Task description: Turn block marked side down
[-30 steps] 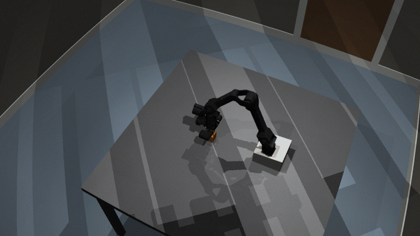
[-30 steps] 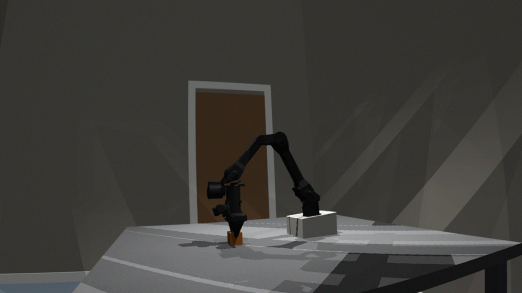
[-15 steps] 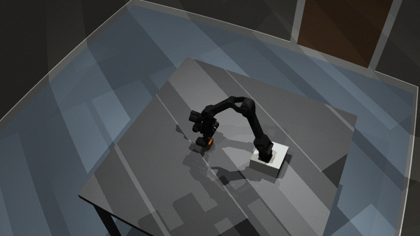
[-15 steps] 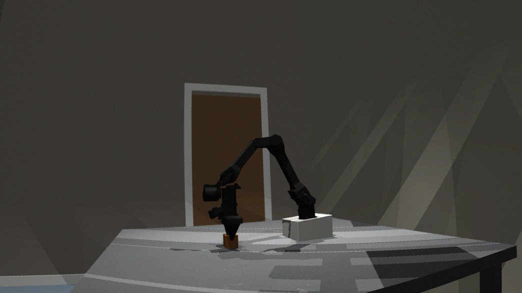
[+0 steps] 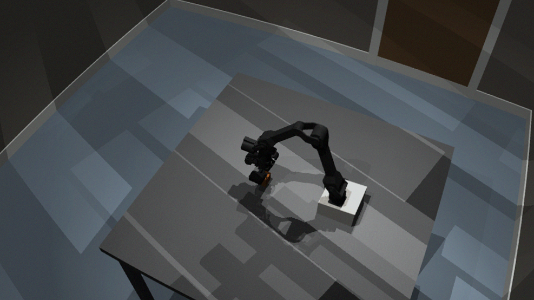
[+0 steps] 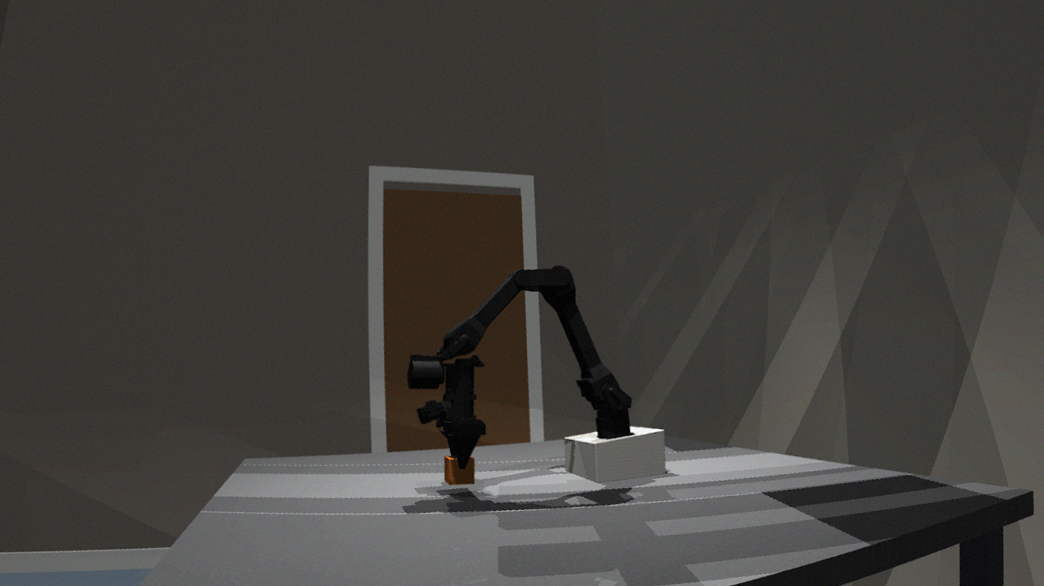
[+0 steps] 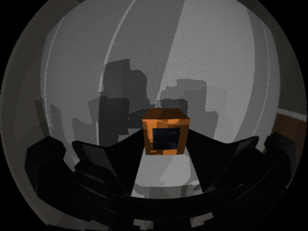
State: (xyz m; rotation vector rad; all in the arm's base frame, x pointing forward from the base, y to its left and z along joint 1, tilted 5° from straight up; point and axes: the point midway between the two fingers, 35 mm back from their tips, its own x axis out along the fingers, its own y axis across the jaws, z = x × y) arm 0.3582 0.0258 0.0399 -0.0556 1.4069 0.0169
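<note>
The orange block (image 5: pixel 266 178) (image 6: pixel 451 474) (image 7: pixel 149 141) has a dark square mark (image 7: pixel 165 138) on one face. That marked face is turned up toward the wrist camera and the palm. My gripper (image 5: pixel 262 178) (image 6: pixel 461 464) (image 7: pixel 164 131) points down and is shut on the block, with one finger against each side. The block hangs just above the grey table (image 5: pixel 191 229) (image 6: pixel 311 552), roughly level. Its underside is hidden, and in the top view a black finger covers part of it.
The white base box (image 5: pixel 354 194) (image 6: pixel 632 457) carries the arm and stands on the table, to the right of the block in the top and exterior views. The arm arches between the two. The table's left edge lies beyond the block. Shadows and light bands cross the table.
</note>
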